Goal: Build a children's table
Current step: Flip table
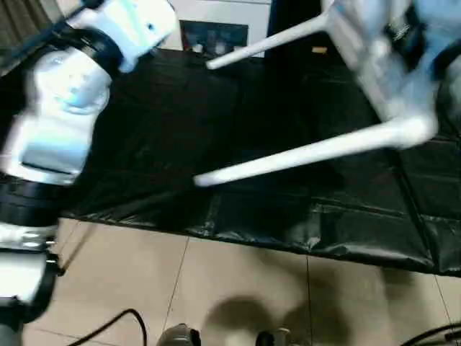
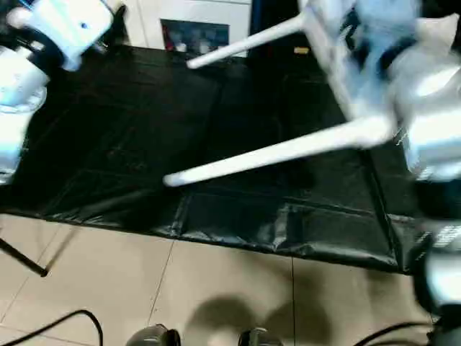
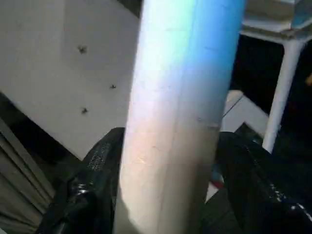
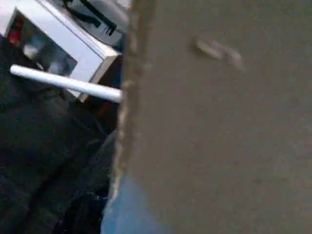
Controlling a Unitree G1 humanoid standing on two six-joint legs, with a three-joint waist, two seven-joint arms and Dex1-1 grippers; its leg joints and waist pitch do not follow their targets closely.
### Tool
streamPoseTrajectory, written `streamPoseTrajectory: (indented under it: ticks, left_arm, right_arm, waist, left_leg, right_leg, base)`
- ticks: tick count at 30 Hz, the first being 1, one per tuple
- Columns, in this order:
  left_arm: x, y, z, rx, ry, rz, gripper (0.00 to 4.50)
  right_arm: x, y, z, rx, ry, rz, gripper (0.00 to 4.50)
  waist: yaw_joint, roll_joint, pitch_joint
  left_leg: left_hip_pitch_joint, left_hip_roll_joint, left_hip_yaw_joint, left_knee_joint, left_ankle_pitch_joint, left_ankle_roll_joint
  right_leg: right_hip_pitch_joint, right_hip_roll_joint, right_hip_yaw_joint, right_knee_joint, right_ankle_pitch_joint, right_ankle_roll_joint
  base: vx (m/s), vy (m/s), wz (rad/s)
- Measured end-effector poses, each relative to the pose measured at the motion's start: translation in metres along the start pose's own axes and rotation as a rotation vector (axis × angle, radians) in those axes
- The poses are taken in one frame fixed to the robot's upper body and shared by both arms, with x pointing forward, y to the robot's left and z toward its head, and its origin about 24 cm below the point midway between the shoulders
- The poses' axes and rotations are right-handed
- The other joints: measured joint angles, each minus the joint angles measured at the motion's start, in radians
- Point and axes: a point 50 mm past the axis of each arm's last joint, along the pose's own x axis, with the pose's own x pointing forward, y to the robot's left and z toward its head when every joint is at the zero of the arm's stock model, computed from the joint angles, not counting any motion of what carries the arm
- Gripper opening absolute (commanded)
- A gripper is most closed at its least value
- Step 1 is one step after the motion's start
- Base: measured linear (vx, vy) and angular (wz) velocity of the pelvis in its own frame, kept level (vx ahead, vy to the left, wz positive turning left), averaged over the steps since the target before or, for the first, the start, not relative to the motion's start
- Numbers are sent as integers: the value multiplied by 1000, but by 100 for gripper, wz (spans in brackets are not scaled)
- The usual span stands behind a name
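Black-covered work table (image 1: 216, 144) fills the middle of the head frames, beige tiled floor (image 1: 238, 288) along the bottom. Children's table (image 1: 374, 58) is in the upper right of the frame, held up tilted above the black cover, two white legs (image 1: 310, 155) sticking out toward the left, clear of the cover. Left arm (image 1: 65, 108) sits upper left. Left gripper (image 3: 170, 195) has its black fingers (image 3: 97, 170) clamped on either side of a white tube leg (image 3: 180, 97). Right gripper: cannot tell open or closed; white panel surface (image 4: 219, 122) blocks its wrist view.
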Motion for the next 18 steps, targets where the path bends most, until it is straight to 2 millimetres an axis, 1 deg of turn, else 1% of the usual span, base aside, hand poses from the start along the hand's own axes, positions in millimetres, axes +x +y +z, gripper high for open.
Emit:
streamPoseTrajectory:
  ticks: [1, 2, 3, 4, 6, 7, 9, 10, 11, 12, 13, 15, 16, 18]
  left_arm:
    - [1, -5, 2, -19, -5, -8, 289]
    - [2, -7, 2, -28, -6, -13, 277]
    - [2, -9, 3, -36, -5, -17, 274]
    - [2, -12, 3, -48, -3, -19, 275]
    - [2, -16, 4, -68, -6, -16, 243]
    - [1, -19, 3, -85, 3, -12, 232]
    - [0, -21, 3, -132, 11, 1, 236]
    - [-2, -22, 1, -149, 19, 4, 215]
    - [-2, -24, 1, -169, 25, 5, 215]
    - [-3, -25, -1, -199, 37, 10, 197]
    - [-5, -27, -2, -230, 51, 17, 189]
    - [-9, -30, -5, -247, 71, 16, 191]
    - [-11, -30, -7, -271, 84, 27, 174]
    - [-16, -33, -12, -298, 110, 39, 168]
  right_arm:
    - [0, -9, 6, -35, 2, -3, 197]
    - [-1, -13, 10, -61, -1, -6, 197]
    - [-1, -16, 13, -80, -1, -10, 197]
    - [0, -19, 16, -101, 1, -10, 197]
    - [2, -23, 20, -121, 2, -2, 197]
    - [5, -25, 24, -141, 0, 7, 197]
    - [9, -30, 28, -164, -2, 17, 197]
    - [11, -30, 31, -181, -8, 25, 197]
    - [12, -30, 33, -194, -11, 28, 197]
    - [14, -31, 36, -202, -16, 35, 197]
    - [17, -30, 38, -217, -24, 41, 197]
    - [20, -29, 44, -237, -43, 54, 197]
    - [21, -29, 47, -247, -55, 58, 197]
    - [25, -25, 55, -255, -79, 82, 197]
  waist:
    - [0, -1, 0]
    - [-1, -4, 1]
    - [-3, -7, 0]
    - [-7, -13, 0]
    - [-12, -19, 1]
    - [-16, -19, 2]
    - [-23, -22, 2]
    - [-26, -25, 1]
    - [-28, -27, 1]
    - [-30, -28, 1]
    - [-32, -30, 1]
    - [-35, -31, 1]
    - [-35, -33, 0]
    - [-37, -34, 0]
  left_leg:
    - [0, 0, 0, 1, 0, 0]
    - [0, 0, 0, 1, 0, 0]
    - [0, 1, 0, 1, 0, 0]
    - [1, 2, 0, 3, 0, 0]
    - [0, 2, 0, 4, 0, 0]
    - [0, 2, 0, 6, -1, 1]
    - [-1, 2, 0, 7, -1, 1]
    - [-1, 3, 0, 8, -1, 1]
    - [-1, 3, 0, 8, -1, 1]
    - [-1, 3, 0, 8, -1, 1]
    - [-1, 3, 0, 9, -1, 1]
    - [-1, 3, 0, 9, -1, 1]
    - [-1, 3, 0, 9, -1, 1]
    - [0, 4, 0, 9, -1, 1]
  right_leg:
    - [1, 0, 0, 0, 0, 0]
    - [1, 0, 0, 0, 0, 0]
    - [1, 0, 0, 1, 0, 0]
    - [1, 1, 0, 2, -1, 1]
    - [1, 1, -1, 2, -1, 2]
    - [1, 1, -1, 2, -1, 3]
    - [1, 1, -1, 2, -1, 3]
    - [1, 1, -1, 2, -1, 4]
    - [1, 1, -1, 2, -1, 4]
    - [1, 1, -1, 2, -1, 4]
    - [1, 1, -1, 2, -1, 4]
    - [1, 1, -1, 2, -1, 4]
    - [2, 1, -1, 2, -1, 4]
    - [2, 1, -1, 2, -1, 4]
  base:
    - [0, 0, 0]
    - [0, 0, 0]
    - [0, 0, 0]
    - [0, 0, 0]
    - [0, 0, 0]
    - [0, 0, 0]
    - [0, 0, 0]
    - [0, 0, 0]
    - [0, 0, 0]
    - [0, 0, 0]
    - [0, 0, 0]
    - [0, 0, 0]
    - [0, 0, 0]
    - [0, 0, 0]
